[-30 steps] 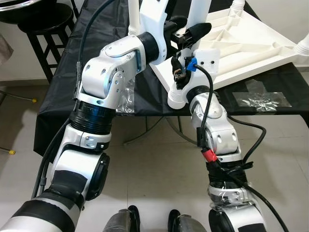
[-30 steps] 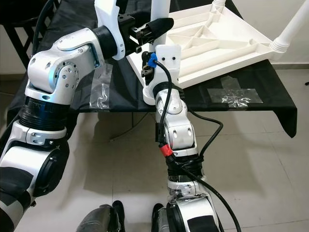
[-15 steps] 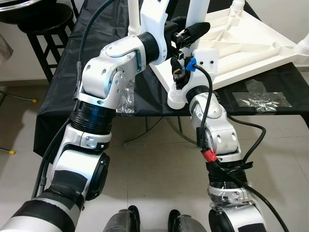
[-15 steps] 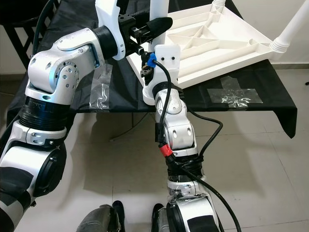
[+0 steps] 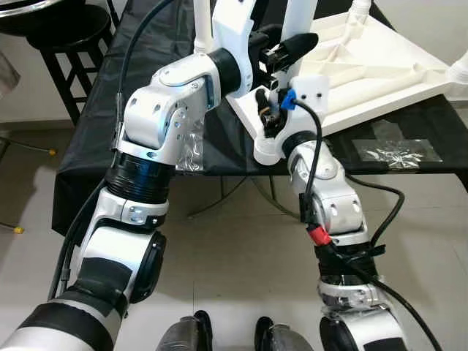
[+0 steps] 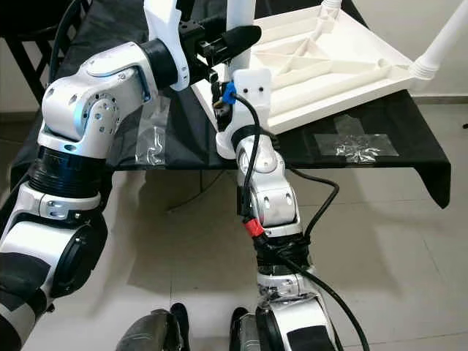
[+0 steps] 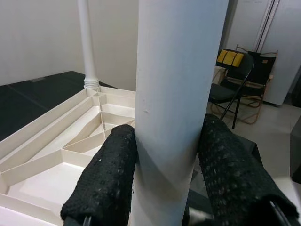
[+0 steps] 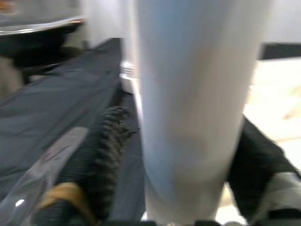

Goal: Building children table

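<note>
- Black cloth covers a work table (image 5: 102, 110) that stands on a pale tiled floor (image 5: 234, 278); a dark stool (image 5: 62, 36) sits at the far left beside it.
- Left of centre, the robot's left arm (image 5: 157, 117) bends up over the near edge of the cloth and reaches right.
- Its left gripper (image 7: 164, 155) is clamped on a white table leg (image 7: 176, 94); in the left wrist view the two black fingers (image 7: 106, 179) press against opposite sides of the upright tube.
- Just right of the arm, the white children's table top (image 6: 329, 66) lies upside down on the cloth, ribbed underside up, its near corner at the cloth's near edge.
- At that near corner the right arm (image 6: 267, 197) rises from below, and the right gripper (image 8: 183, 155) sits directly under the left one.
- The right wrist view is blurred, yet the right gripper's fingers (image 8: 106, 155) stand on either side of a white tube, open around it.
- Another white leg (image 7: 87, 44) stands already fitted at a far corner of the top, and one more (image 6: 442, 44) shows at the far right corner.
- In front of the top, a clear plastic bag (image 5: 395, 152) lies flat on the cloth near the near edge.
</note>
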Controlling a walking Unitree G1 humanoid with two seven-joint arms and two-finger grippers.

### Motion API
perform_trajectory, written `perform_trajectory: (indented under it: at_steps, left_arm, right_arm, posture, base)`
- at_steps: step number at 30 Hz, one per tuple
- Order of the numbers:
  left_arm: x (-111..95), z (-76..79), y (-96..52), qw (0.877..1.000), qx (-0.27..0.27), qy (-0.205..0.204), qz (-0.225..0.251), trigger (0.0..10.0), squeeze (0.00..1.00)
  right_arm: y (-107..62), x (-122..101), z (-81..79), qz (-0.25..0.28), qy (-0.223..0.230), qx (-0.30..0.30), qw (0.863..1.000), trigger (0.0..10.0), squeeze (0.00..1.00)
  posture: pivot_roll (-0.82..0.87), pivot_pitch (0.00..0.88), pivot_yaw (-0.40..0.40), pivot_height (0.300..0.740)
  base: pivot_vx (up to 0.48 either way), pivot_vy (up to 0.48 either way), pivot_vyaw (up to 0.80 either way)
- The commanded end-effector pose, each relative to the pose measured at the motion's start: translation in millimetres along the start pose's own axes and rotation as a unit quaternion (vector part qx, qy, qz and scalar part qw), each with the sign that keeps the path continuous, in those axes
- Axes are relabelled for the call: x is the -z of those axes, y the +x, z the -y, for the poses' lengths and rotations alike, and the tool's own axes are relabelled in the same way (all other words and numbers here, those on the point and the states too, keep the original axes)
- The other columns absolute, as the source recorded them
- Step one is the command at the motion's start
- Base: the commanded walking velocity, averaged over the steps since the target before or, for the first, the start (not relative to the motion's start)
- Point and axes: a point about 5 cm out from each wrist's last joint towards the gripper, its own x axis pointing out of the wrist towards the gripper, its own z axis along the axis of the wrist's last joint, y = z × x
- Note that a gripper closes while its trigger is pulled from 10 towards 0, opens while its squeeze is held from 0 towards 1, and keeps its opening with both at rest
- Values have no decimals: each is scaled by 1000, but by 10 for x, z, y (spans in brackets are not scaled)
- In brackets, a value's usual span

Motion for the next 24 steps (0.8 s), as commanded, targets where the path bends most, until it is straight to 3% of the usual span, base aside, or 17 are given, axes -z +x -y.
perform_trajectory:
  at_steps: [1,5,10,11,12,15,16,20,24]
  left_arm:
    - [29,-24,-14,1000,-5,0,-8,0,0]
    - [25,-22,-14,1000,-4,0,-7,0,0]
    - [21,-16,-6,1000,-1,0,-7,0,0]
    - [20,-15,-4,1000,-1,0,-7,0,0]
    - [18,-13,-3,1000,0,0,-7,0,0]
    - [16,-12,-1,1000,1,1,-7,0,0]
    - [14,-12,-1,1000,1,1,-7,0,0]
    - [5,-13,-3,1000,2,3,-7,0,0]
    - [1,-12,-6,1000,2,3,-7,0,0]
  right_arm:
    - [17,-111,-12,25,7,-37,999,10000,1000]
    - [13,-196,20,34,3,-82,996,10000,1000]
    - [6,-337,261,45,-46,-143,988,10000,1000]
    - [2,-348,307,40,-43,-167,984,10000,843]
    - [3,-357,365,38,-48,-175,983,10000,267]
    - [4,-368,425,36,-53,-178,982,10000,267]
    - [-6,-386,466,40,-51,-201,977,10000,0]
    - [-70,-377,621,32,-57,-285,956,10000,0]
    - [-65,-351,696,25,-50,-296,954,10000,0]
  posture:
    - [28,253,8,740]
    - [30,253,7,740]
    - [37,250,12,740]
    - [39,251,13,740]
    - [40,251,13,740]
    - [40,251,13,740]
    - [44,252,15,740]
    - [51,257,17,740]
    - [52,259,18,740]
  base:
    - [0,0,0]
    - [0,0,0]
    - [0,0,0]
    - [0,0,0]
    - [0,0,0]
    - [0,0,0]
    - [0,0,0]
    - [0,0,0]
    - [0,0,0]
